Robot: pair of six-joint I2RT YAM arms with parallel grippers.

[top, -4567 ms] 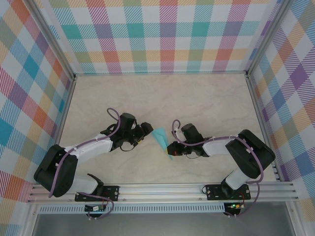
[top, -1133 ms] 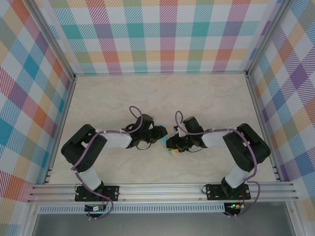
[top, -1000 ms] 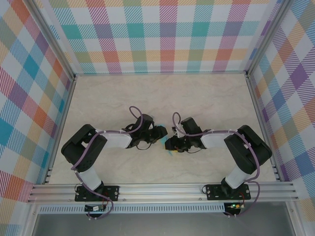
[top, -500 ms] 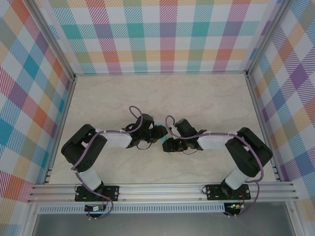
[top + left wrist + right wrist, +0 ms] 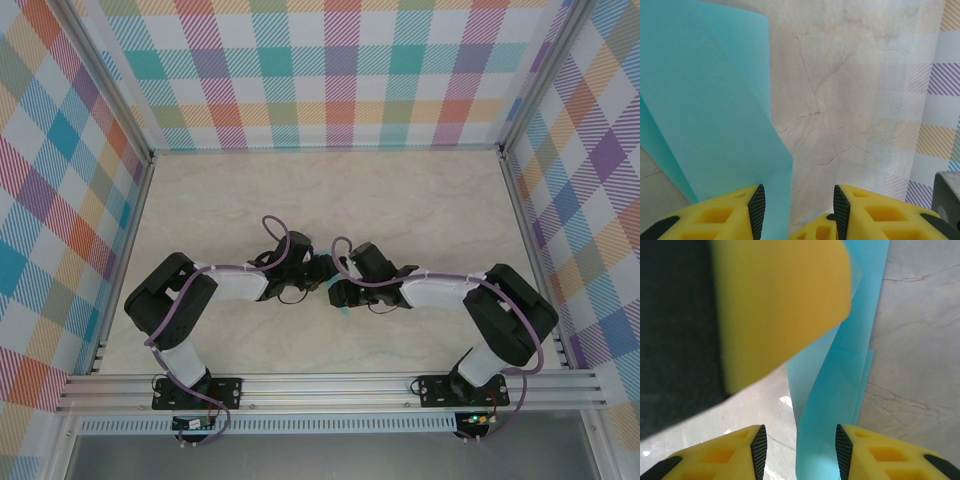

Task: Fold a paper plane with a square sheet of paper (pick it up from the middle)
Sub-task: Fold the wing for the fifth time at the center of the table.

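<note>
The square sheet of paper (image 5: pixel 705 115) is teal and folded, with creased layers, and lies on the marble table. In the top view both grippers meet over it at the table's middle, and a small teal sliver (image 5: pixel 341 308) shows below them. My left gripper (image 5: pixel 798 207) is open, and the paper's edge runs under its left finger. My right gripper (image 5: pixel 799 447) is open too, with a raised teal flap (image 5: pixel 840 405) between its fingers, nearer the right one. A yellow finger of the left gripper (image 5: pixel 780 305) hangs close ahead of the right gripper.
The marble table (image 5: pixel 400 200) is walled by checked panels on three sides. An aluminium rail (image 5: pixel 330 385) carrying the arm bases runs along the near edge. Both arms reach inward and nearly touch at the centre.
The left arm came in from the left over the paper. In the last second my right gripper slid left toward the left gripper, and the two now cover most of the paper.
</note>
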